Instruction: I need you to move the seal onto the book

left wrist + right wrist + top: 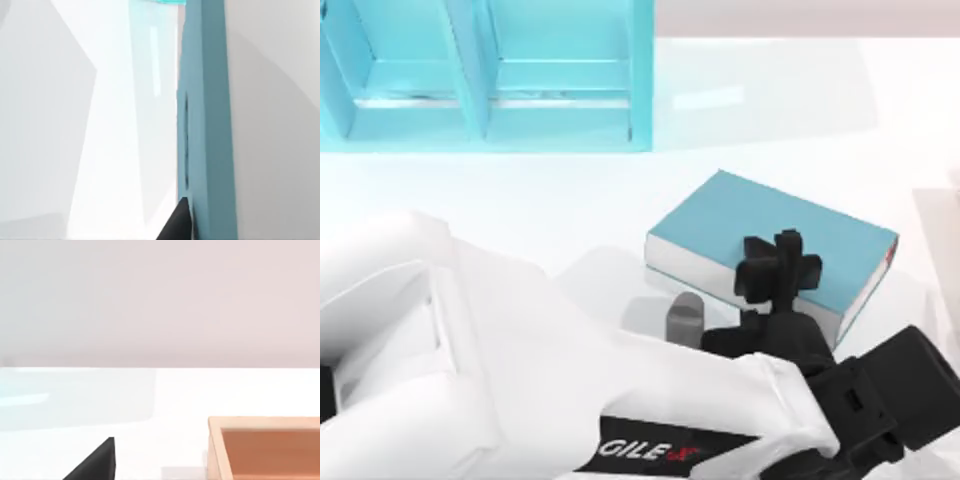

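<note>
The left arm reaches across the desk (570, 215), and its claw (778, 268) holds the near edge of the book (750, 225). The book is up off the desk in front of the blue shelf (490, 75), off toward its right end. The left claw's fingers are closed on the book, and the seal stands on the desk, not between them. From the right wrist, a wooden tray (265, 447) rests on the desk.
</note>
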You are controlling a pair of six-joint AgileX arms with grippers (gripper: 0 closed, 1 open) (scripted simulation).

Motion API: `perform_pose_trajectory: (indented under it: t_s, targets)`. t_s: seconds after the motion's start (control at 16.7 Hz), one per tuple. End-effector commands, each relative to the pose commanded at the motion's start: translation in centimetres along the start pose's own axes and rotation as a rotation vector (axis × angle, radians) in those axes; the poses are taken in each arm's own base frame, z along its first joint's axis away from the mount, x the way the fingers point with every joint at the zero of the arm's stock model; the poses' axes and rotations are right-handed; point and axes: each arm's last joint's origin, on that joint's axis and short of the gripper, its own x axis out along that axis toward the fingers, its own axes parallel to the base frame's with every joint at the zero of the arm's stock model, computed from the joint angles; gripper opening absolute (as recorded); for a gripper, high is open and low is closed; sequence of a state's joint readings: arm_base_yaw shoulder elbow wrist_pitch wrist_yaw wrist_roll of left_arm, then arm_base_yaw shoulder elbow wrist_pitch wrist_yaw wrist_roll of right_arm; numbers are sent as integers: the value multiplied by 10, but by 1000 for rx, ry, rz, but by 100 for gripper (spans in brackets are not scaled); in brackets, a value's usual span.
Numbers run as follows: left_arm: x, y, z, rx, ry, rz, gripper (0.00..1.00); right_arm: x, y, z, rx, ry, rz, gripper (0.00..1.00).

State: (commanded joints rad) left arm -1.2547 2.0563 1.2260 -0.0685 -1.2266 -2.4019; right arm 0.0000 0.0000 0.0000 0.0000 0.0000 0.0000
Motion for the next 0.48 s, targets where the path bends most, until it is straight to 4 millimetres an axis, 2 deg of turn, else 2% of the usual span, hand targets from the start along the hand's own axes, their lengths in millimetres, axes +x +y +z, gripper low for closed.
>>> perform_pose_trajectory:
  t_s: [0.48]
  targets:
    - [8,29,-1,0,0,0,0,0,0,0,0,0,0,100]
